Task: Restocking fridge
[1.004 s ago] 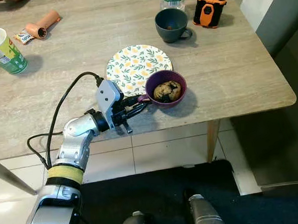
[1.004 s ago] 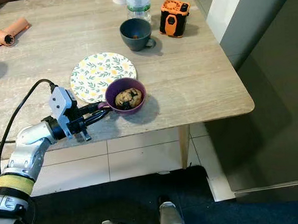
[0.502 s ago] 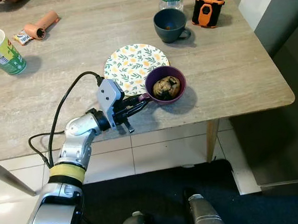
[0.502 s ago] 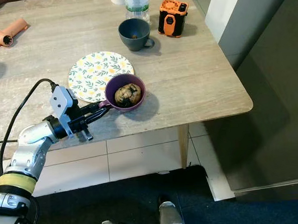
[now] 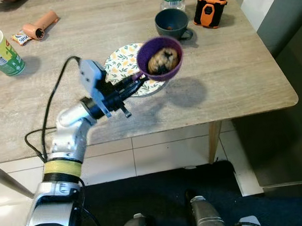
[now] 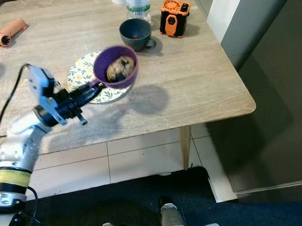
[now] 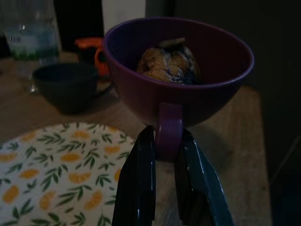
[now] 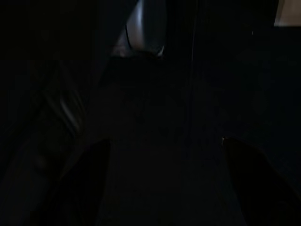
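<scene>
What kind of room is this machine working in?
Probably a home dining area or kitchen: a wooden table on a tiled floor, set with a floral plate, a dark mug and a water bottle.

Left arm [image 5: 66, 142]: silver metal segments, a yellow-green band above a black collar, a grey camera block at the wrist, a black cable looping alongside, and two long black fingers [image 7: 138, 188].
</scene>
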